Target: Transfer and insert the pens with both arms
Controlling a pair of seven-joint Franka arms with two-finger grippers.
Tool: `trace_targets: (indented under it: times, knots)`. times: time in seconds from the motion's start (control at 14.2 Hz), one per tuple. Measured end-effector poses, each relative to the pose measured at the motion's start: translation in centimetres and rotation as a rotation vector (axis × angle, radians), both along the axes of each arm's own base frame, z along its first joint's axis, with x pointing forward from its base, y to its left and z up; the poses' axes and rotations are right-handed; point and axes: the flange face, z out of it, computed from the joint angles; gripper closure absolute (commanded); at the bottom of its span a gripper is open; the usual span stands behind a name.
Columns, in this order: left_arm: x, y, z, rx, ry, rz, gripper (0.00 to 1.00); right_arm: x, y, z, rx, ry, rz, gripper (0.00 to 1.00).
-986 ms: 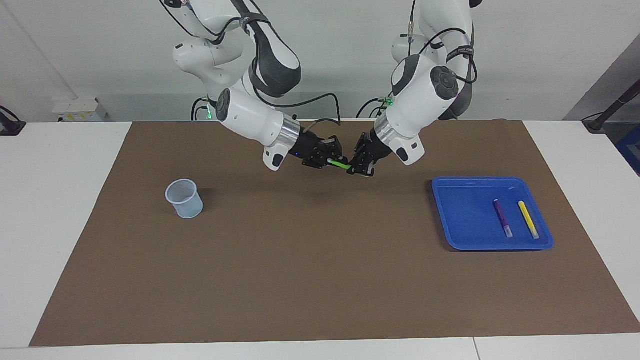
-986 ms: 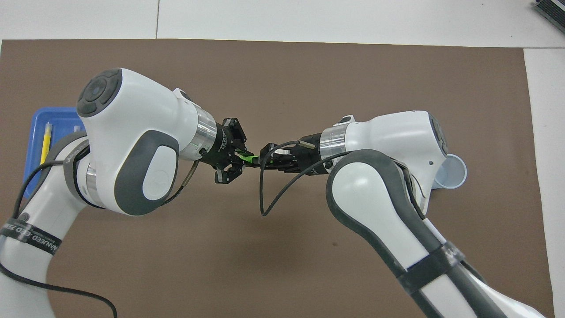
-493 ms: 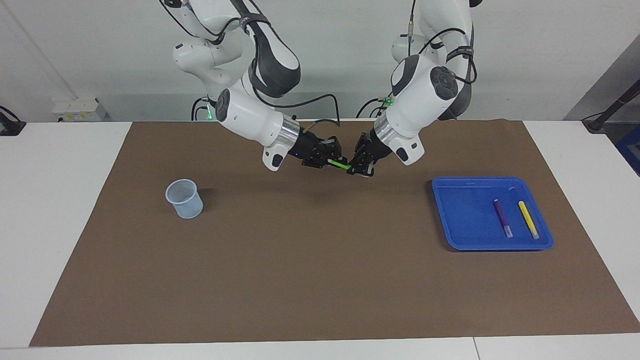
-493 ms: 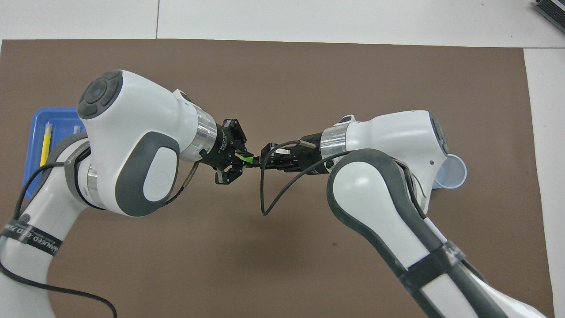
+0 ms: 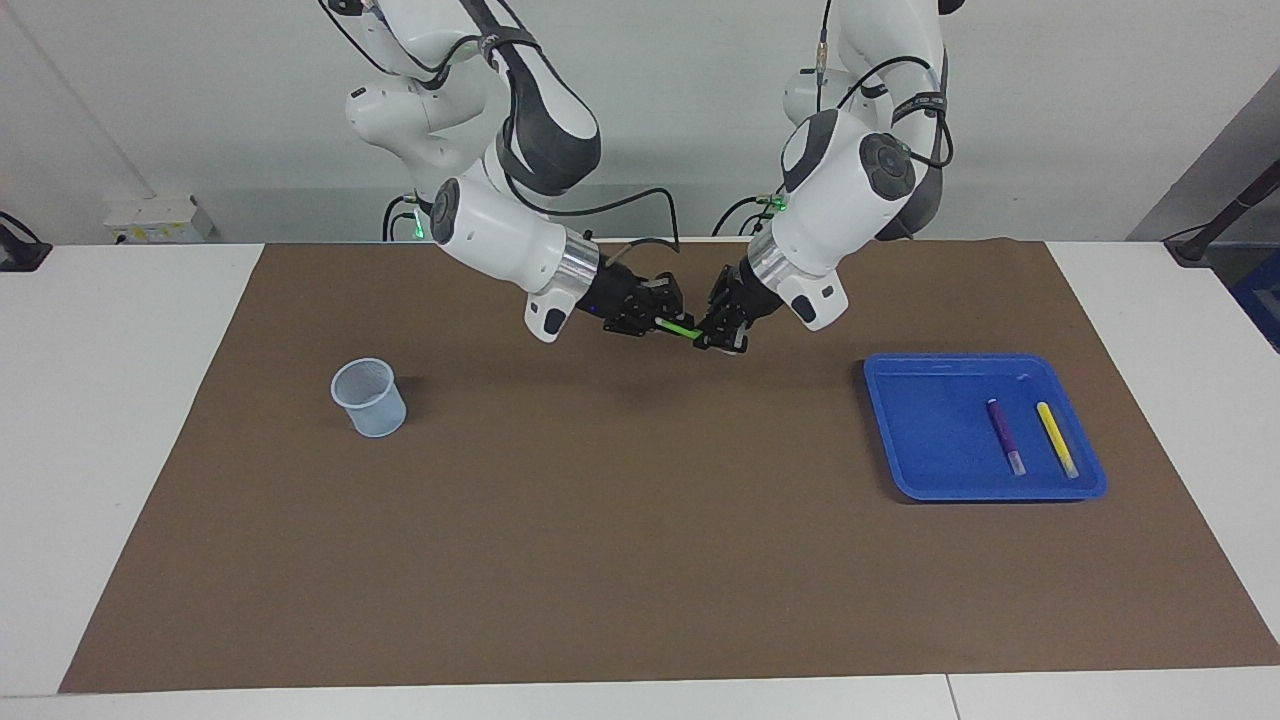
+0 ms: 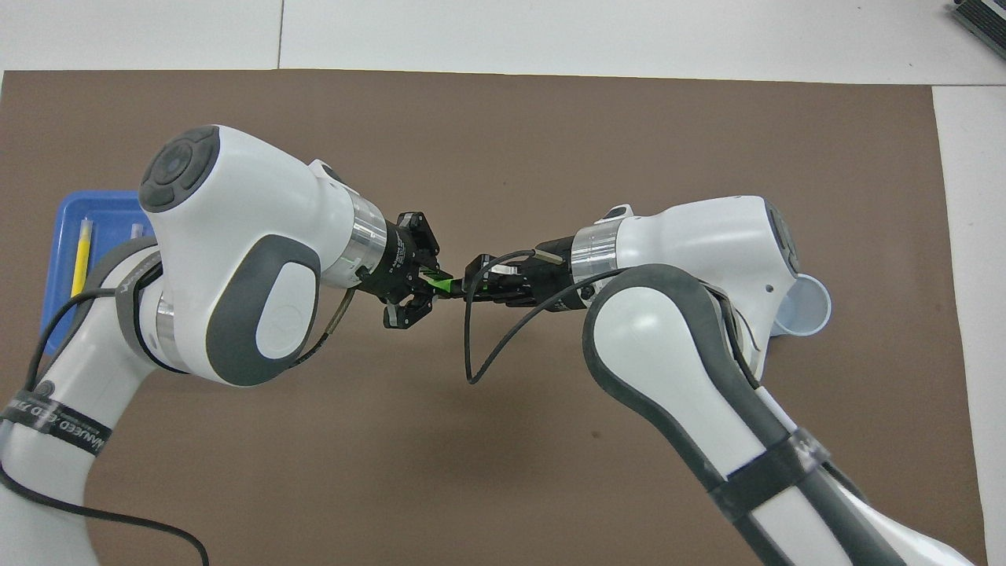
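Observation:
The bright green pen (image 5: 677, 327) hangs level in the air over the mat's middle, near the robots' edge, and shows in the overhead view (image 6: 442, 281). My left gripper (image 5: 712, 336) (image 6: 431, 279) is shut on the end toward the tray. My right gripper (image 5: 655, 320) (image 6: 471, 287) is shut on the other end. The dark purple pen (image 5: 1004, 434) and the yellow pen (image 5: 1056, 438) (image 6: 81, 255) lie side by side in the blue tray (image 5: 930, 440) (image 6: 71, 208).
A pale blue mesh cup (image 5: 370, 398) (image 6: 809, 310) stands upright on the brown mat (image 5: 640, 550) toward the right arm's end of the table. The tray sits toward the left arm's end. White tabletop borders the mat.
Almost nothing. The left arm has not noticeably moved; the green pen stays between the two grippers in the same place.

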Motion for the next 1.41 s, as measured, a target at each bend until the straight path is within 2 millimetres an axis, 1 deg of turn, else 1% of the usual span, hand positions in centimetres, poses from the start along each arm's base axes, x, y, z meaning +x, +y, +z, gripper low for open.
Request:
trace_targets:
  times: [0.14,0.35,0.56,0.7,0.99,1.13,1.27,1.41]
  knots:
    - [-0.4,-0.5,-0.3,0.003,0.007,-0.010,0.00,0.1,0.1,0.4,0.004,-0.007,0.001,1.00]
    - [-0.9,-1.1,-0.6,0.005,0.011,-0.023,0.00,0.2,0.2,0.8,0.008,-0.015,0.001,1.00]
    - [-0.5,-0.4,-0.3,0.005,0.007,-0.010,0.00,0.2,0.2,0.9,0.009,-0.016,0.001,1.00]
    - [0.2,1.3,0.3,0.003,-0.001,0.017,0.00,0.2,0.2,0.9,0.009,-0.016,0.001,1.00]
    - [2.4,6.6,1.7,-0.006,-0.034,0.076,0.00,0.2,0.2,0.9,0.008,-0.016,0.001,1.00]
    - [2.8,8.2,2.7,0.000,-0.058,0.094,0.00,0.3,0.0,0.8,-0.021,-0.031,0.016,1.00]
    - [3.4,9.9,3.3,0.005,-0.075,0.122,0.00,0.6,-1.0,0.5,-0.103,-0.072,0.049,1.00]
    - [4.0,11.8,3.4,0.007,-0.082,0.156,0.00,1.2,-2.7,0.2,-0.194,-0.099,0.090,1.00]
